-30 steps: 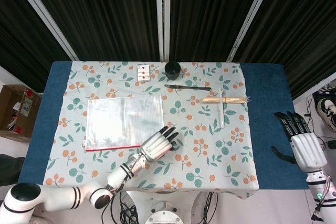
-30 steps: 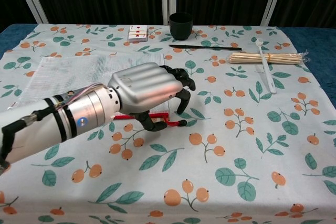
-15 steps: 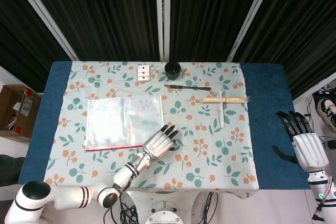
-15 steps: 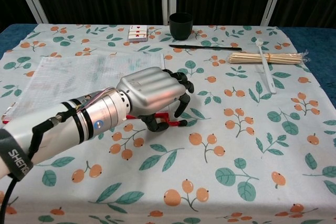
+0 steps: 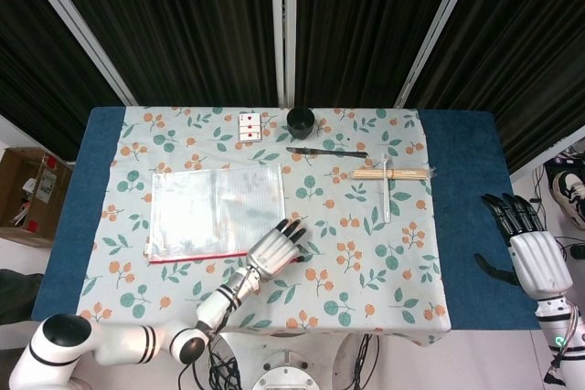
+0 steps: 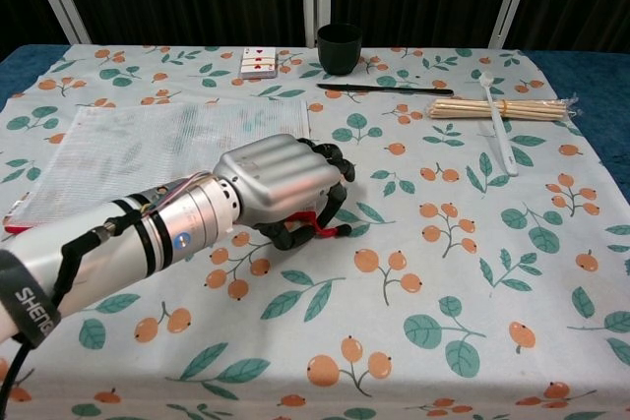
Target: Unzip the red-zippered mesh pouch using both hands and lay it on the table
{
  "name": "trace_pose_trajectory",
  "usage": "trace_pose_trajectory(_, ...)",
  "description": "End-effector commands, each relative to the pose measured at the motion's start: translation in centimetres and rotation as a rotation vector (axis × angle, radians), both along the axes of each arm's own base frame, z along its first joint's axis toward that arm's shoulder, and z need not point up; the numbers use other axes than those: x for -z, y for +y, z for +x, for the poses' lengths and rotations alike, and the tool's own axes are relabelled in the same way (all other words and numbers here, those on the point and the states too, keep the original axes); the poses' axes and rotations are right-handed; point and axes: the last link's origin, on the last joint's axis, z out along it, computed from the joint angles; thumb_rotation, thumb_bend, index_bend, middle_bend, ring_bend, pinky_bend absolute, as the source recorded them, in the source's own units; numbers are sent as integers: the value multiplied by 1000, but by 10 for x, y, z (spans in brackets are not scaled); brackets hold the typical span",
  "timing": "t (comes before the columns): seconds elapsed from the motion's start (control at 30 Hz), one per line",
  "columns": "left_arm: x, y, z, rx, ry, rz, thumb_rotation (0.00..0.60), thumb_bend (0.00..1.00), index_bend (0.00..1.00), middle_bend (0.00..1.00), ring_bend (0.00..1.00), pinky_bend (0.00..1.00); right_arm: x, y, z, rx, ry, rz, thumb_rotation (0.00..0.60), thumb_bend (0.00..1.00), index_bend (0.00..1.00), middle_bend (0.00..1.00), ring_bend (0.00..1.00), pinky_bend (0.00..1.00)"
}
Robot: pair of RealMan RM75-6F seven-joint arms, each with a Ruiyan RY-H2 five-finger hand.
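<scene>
I'm looking at the table [image 5: 457,216] first: the pouch [image 5: 215,210] is lying flat on its left half, red zipper [image 5: 196,256] running along the edge nearest me. It's thin mesh, so I'm judging it light, limp and apt to slide on the cloth; pulling the tab alone would likely just drag the whole thing, so one hand needs to pin or pinch the fabric by the zipper end while the other draws the tab.

My left hand [image 6: 281,184] is resting at the pouch's near right corner, fingers curled down over the red pull tab [image 6: 320,226]. Whether it is actually pinching the tab, I can't tell; the fingers are hiding the contact.

My right hand [image 5: 532,251] is hanging well above the table's right edge, fingers spread, holding nothing.
</scene>
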Motion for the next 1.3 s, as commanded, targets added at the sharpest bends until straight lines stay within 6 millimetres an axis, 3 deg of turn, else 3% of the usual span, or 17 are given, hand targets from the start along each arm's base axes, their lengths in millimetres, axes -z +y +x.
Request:
trace_pose_trajectory(0.03, 1, -1, 0, 1, -4, 1, 600, 445, 523, 141, 71, 161, 0, 0, 0, 0, 1, 1, 600, 155, 12, 97, 0, 0)
trace_pose_trajectory(0.37, -9, -3, -2, -46, -112, 17, 600, 473, 567, 169, 75, 162, 0, -1, 4, -10, -2, 5, 600, 155, 12, 97, 0, 0)
trace_pose_trajectory(0.67, -72, -14, -10, -114, -532, 145, 600, 473, 597, 244, 152, 176, 0, -11, 24, -84, -18, 49, 600, 154, 15, 97, 0, 0)
trace_pose_trajectory(0.87, -99, -21, -18, -99, -658, 289, 600, 465, 636, 369, 271, 313, 4, -29, 55, -175, -9, 108, 600, 154, 37, 97, 0, 0)
trace_pose_trajectory(1.13, -119, -30, -20, -62, -741, 463, 600, 461, 683, 621, 535, 622, 13, -67, 118, -295, 47, 219, 600, 155, 65, 94, 0, 0)
trace_pose_trajectory(1.3, -125, -32, -24, -40, -720, 540, 600, 457, 694, 756, 661, 706, 28, -93, 163, -353, 105, 301, 600, 154, 91, 94, 0, 0)
